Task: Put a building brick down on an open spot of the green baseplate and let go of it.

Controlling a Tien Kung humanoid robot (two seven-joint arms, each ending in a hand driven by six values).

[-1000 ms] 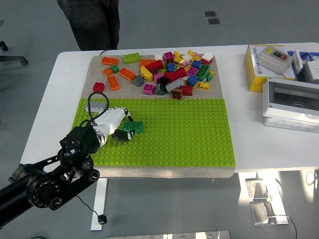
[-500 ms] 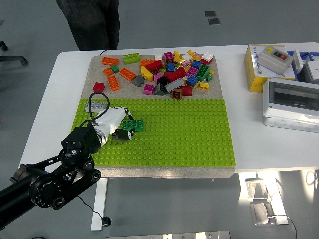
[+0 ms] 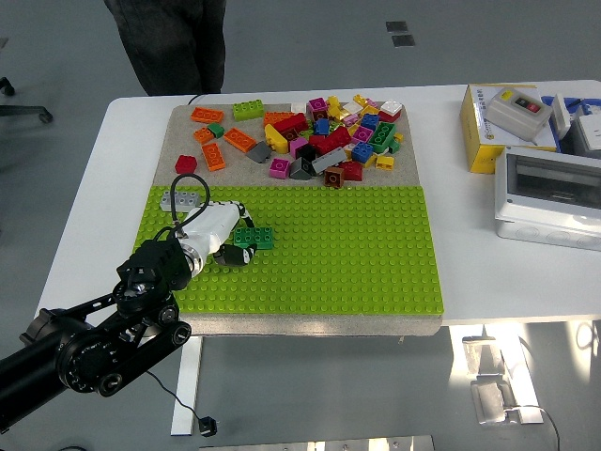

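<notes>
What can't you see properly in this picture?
- Head view: the robot hand covers one end of the dark green brick, so whether the brick is pressed onto the green baseplate cannot be told.
- The person at the far side is cut off by the top edge.
- The bricks in the pile overlap, hiding the lower ones.
- The right arm is out of view.

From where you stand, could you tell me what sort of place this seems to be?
Probably a robot lab or test room: a white table on bare grey floor, a green baseplate with a pile of loose bricks, and electrical boxes at the right.
</notes>
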